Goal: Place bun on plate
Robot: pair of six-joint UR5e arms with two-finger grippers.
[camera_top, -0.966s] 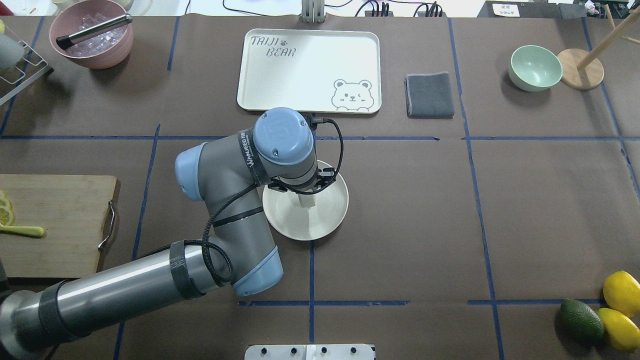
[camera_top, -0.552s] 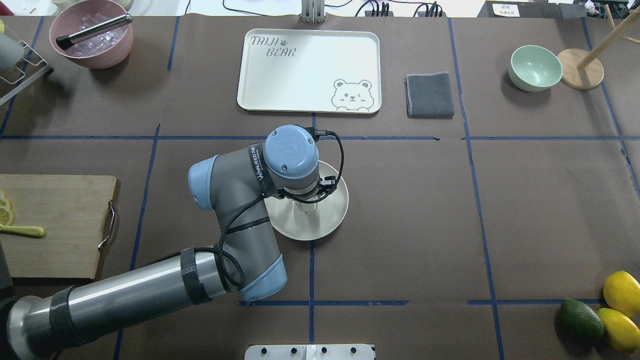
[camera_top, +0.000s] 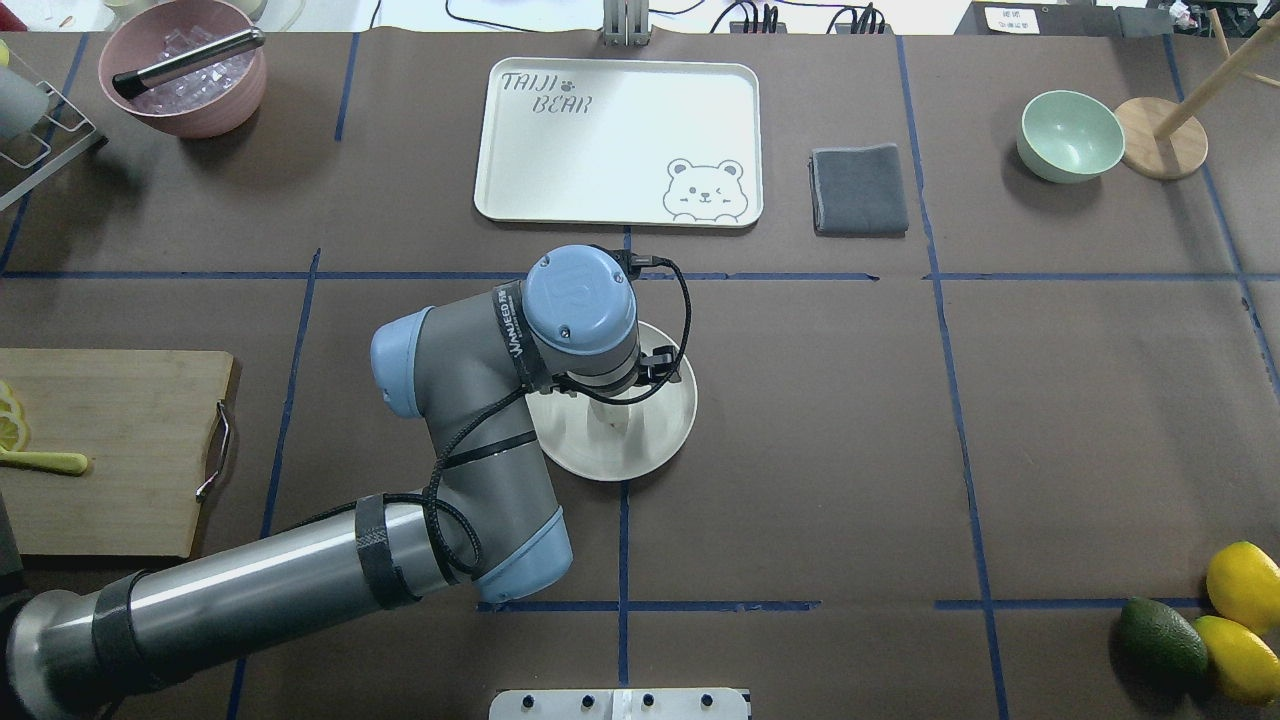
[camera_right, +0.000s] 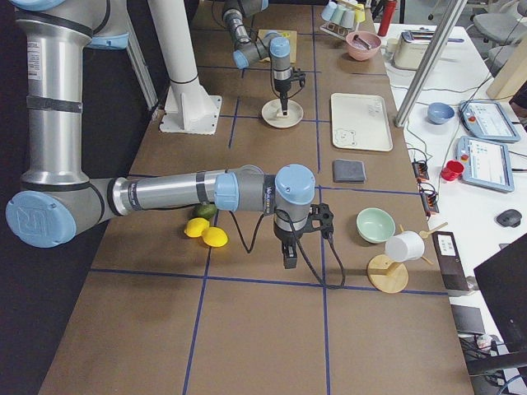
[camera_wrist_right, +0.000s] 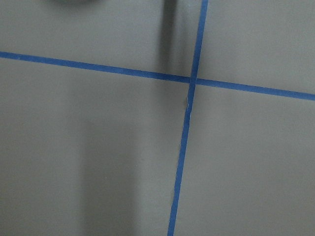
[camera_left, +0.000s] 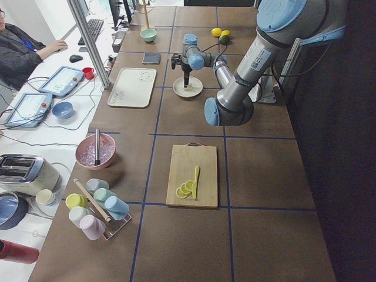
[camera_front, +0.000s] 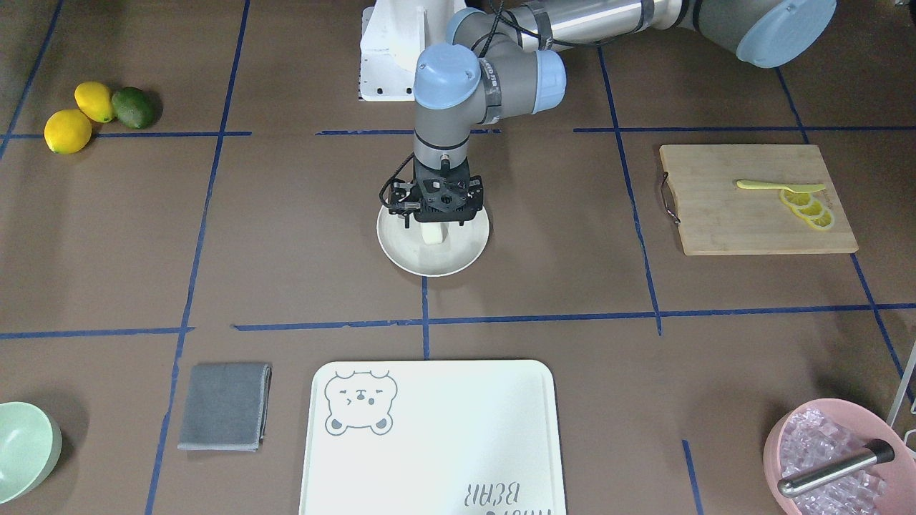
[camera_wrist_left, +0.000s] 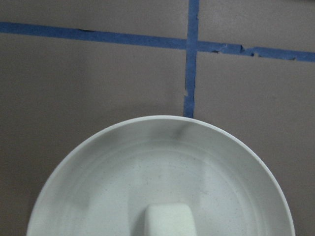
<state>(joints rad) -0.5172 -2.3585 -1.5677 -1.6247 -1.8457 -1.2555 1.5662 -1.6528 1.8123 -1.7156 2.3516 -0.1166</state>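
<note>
The small white bun point(camera_front: 433, 234) stands near the middle of the round cream plate point(camera_front: 429, 270), at the table's centre. My left gripper point(camera_front: 435, 223) points straight down right over it. Its dark fingers point(camera_front: 408, 220) stand apart on either side of the bun, so it looks open. In the overhead view the wrist covers most of the bun point(camera_top: 617, 420) on the plate point(camera_top: 640, 460). The left wrist view has the bun point(camera_wrist_left: 167, 221) at its bottom edge, inside the plate point(camera_wrist_left: 98, 147). My right gripper point(camera_right: 290, 262) hangs over bare table near the fruit, and I cannot tell whether it is open or shut.
A bear-printed white tray point(camera_top: 620, 140) lies beyond the plate, with a folded grey cloth point(camera_top: 860, 190) and a mint-green bowl point(camera_top: 1070, 135) to its right. A cutting board point(camera_top: 110, 450) with lemon slices is at the left, and two lemons and an avocado point(camera_top: 1160, 640) are at the near right.
The left arm came down over the plate, bringing the bun lower. Over the last half second it has hardly moved.
</note>
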